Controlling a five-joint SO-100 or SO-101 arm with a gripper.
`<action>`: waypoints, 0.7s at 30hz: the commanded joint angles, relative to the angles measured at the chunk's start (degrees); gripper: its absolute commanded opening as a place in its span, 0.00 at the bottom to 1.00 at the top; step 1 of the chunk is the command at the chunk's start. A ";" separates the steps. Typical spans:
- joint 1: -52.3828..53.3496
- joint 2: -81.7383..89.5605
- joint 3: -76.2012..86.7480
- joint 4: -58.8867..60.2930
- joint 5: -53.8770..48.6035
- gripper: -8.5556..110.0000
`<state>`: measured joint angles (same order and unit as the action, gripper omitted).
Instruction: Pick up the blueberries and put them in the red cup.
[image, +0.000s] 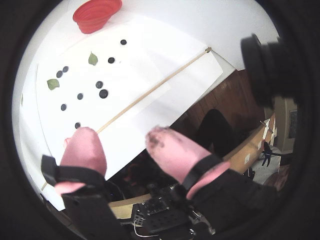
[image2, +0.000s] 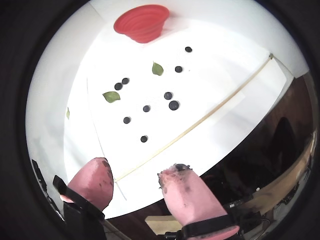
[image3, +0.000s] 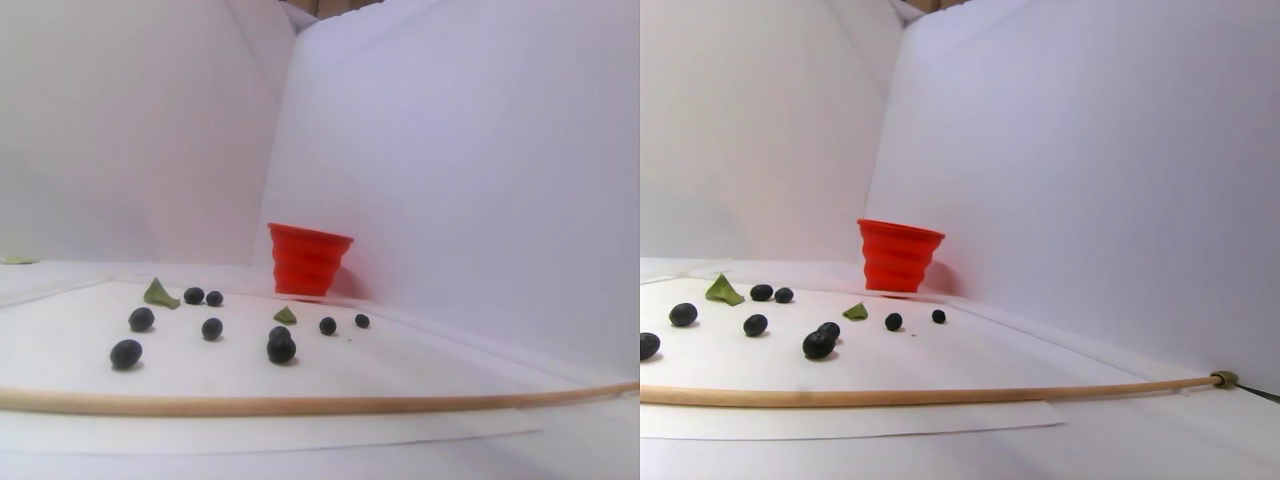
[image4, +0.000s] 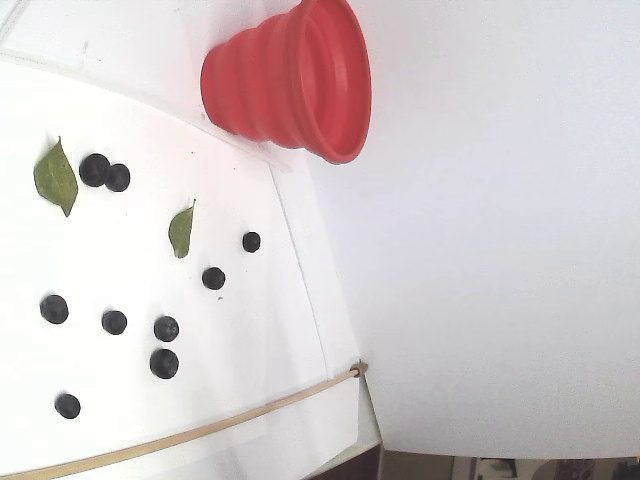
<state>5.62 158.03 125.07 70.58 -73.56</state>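
A matte white paper sheet (image4: 120, 400) is laid over the table, with plain white walls behind it. The red cup (image4: 290, 80), made of ribbed, stepped silicone with a wide flaring rim, is seen upright at the far edge of the sheet in both wrist views. The small round blue-black blueberries (image2: 173, 105) are scattered loose on the paper between the cup and a thin wooden rod (image3: 300, 404); none is seen inside the cup. Two flat green leaves (image4: 56, 176) lie among them, one just beside a pair of berries. The gripper (image2: 135, 177) with soft pink, stained fingertips (image: 167, 145) is held above the sheet's near edge, on the side of the rod away from the cup; its jaws are spread apart and nothing is between them.
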 joint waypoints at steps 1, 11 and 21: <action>-1.05 -3.34 -0.79 -3.60 -2.55 0.23; -7.65 -7.91 2.90 -8.53 -4.31 0.23; -12.39 -17.23 4.22 -14.06 -5.01 0.23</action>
<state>-6.15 142.65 129.73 58.71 -78.57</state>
